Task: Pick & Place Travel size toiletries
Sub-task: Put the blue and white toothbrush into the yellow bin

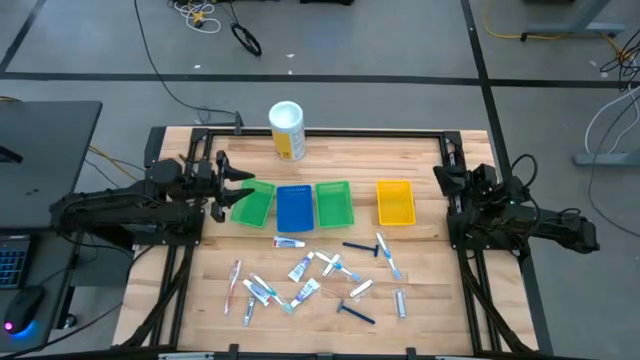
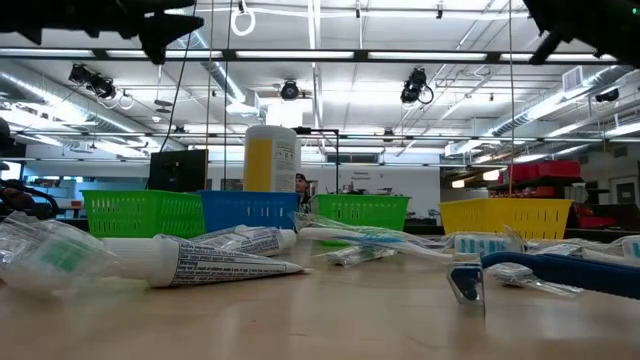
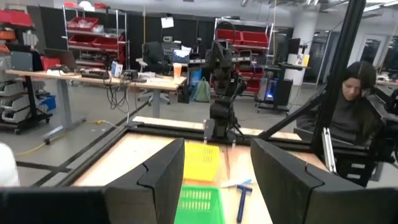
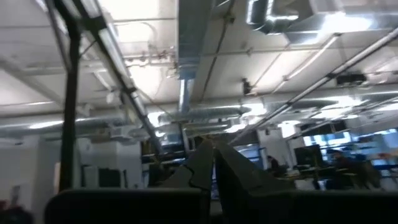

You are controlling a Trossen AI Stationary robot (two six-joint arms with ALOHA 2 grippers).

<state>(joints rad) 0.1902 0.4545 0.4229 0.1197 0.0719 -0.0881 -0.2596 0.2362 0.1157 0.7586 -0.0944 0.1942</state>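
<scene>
The pale wooden worktop [image 1: 420,280] carries a row of four small plastic mesh trays: a green tray [image 1: 253,203], a blue tray [image 1: 294,208], a second green tray [image 1: 333,204] and, set a little apart, a yellow tray [image 1: 395,202]. Behind them stands a tall white-and-yellow canister [image 1: 287,131]. The travel size toiletries [image 1: 315,275] lie scattered loose on the wood in front of the trays, none inside a tray as far as the high view shows: small white-and-blue tubes, thin pale toothbrushes and dark blue razors. The left end effector [image 1: 243,187] hovers at the near-left corner of the first green tray, its two dark fingers [image 3: 163,175] spread wide with nothing between them; the left wrist view shows that gap clearly, with the second green tray, the yellow tray and a razor beyond it, and a seated person [image 3: 351,109] past the worktop's edge. The right end effector [image 1: 443,180] sits folded back at the right edge, well apart from the toiletries; its wrist view points at the ceiling and shows its fingers [image 4: 198,168] pressed nearly together, gripping nothing. The low view adds what the others lack: a printed white tube [image 2: 200,260] and a blue razor [image 2: 540,272] close to the lens, lying flat.
</scene>
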